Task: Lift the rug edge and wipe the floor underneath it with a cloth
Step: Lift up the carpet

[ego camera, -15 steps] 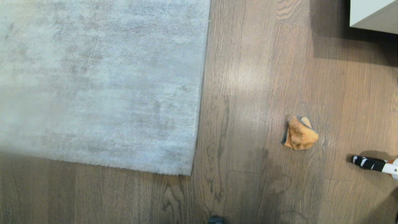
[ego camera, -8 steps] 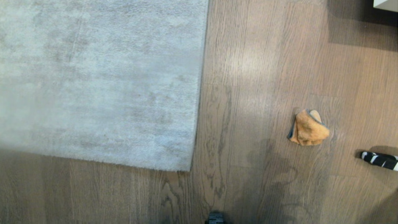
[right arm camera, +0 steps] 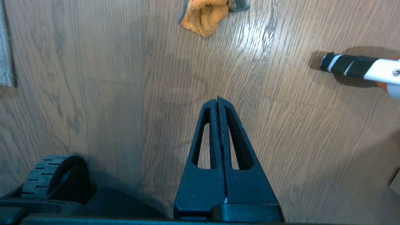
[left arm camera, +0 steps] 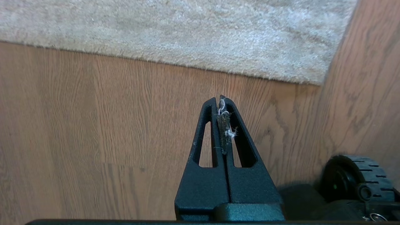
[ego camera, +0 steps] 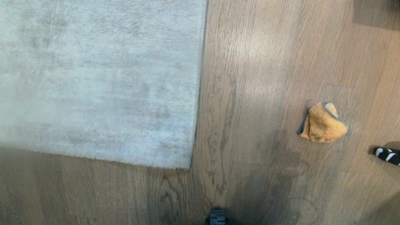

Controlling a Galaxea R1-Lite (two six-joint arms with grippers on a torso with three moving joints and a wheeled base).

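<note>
Floor [ego camera: 256,93] bears cloth [ego camera: 323,123]; rug edge [ego camera: 197,125] flat; both grippers' fingers closed, empty.

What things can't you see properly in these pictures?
- Floor under the rug: hidden by the rug lying flat, head view.
- Black-and-white striped thing: cut off by the right edge, head view; what it is stays unclear.
- Cloth: top cut off, right wrist view.
- Both arms: outside the head view.

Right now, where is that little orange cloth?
In the head view the cloth lies on the bare floor at the right, well clear of the rug edge, near a black-and-white striped handle.
</note>
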